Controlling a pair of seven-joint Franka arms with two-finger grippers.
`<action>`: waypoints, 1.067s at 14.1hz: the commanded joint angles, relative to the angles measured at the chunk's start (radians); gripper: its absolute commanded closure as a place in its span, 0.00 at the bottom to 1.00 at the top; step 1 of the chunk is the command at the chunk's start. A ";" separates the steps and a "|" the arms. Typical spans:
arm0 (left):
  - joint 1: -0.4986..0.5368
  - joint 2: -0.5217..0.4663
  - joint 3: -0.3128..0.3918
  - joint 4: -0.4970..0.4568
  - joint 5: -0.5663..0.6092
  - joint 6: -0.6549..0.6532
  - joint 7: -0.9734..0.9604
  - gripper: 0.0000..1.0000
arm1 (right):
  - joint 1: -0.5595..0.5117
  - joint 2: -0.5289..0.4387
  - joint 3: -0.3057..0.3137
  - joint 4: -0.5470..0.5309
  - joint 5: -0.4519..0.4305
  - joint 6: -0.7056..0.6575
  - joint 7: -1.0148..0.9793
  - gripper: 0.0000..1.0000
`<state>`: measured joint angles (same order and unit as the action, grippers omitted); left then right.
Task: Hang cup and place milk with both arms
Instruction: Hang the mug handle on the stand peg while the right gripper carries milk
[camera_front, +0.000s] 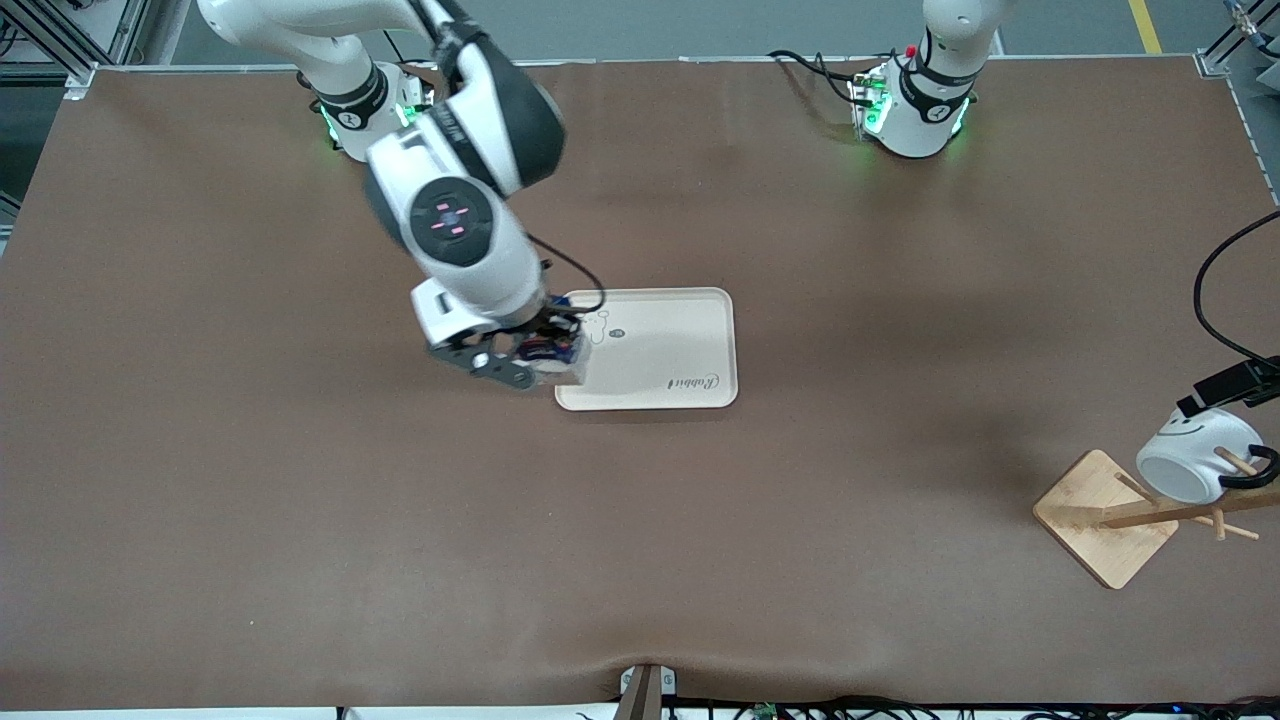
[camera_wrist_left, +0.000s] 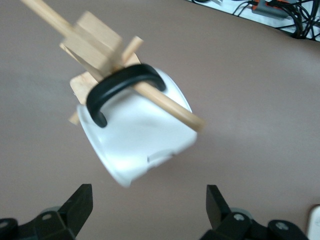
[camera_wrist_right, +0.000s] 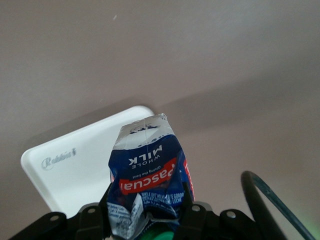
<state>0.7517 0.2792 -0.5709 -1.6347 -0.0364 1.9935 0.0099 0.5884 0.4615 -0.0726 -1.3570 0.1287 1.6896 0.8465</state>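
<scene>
Carrying the milk clamped tight, the right gripper hovers at centre frame over the tray, right at its edge toward the right arm's end. The carton should come inward to the tray's bare middle and go down level before letting go; set on the rim, it would likely tip. Plenty of open table all around. At lower right, the cup hangs by its handle on a rack peg, and the left gripper stands wide open, apparently clear of it. It should retreat straight, avoiding the pegs.
</scene>
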 joint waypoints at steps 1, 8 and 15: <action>0.005 -0.055 -0.050 -0.007 -0.010 -0.067 -0.092 0.00 | -0.146 -0.043 0.017 -0.005 -0.015 -0.076 -0.157 1.00; 0.003 -0.118 -0.156 0.016 0.052 -0.185 -0.205 0.00 | -0.444 -0.064 0.014 -0.120 -0.151 -0.054 -0.516 1.00; 0.006 -0.132 -0.188 0.090 0.092 -0.324 -0.219 0.00 | -0.628 -0.173 0.014 -0.523 -0.239 0.329 -0.725 1.00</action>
<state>0.7481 0.1524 -0.7558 -1.5641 0.0257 1.7078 -0.2105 0.0081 0.3648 -0.0805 -1.7675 -0.0610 1.9717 0.1526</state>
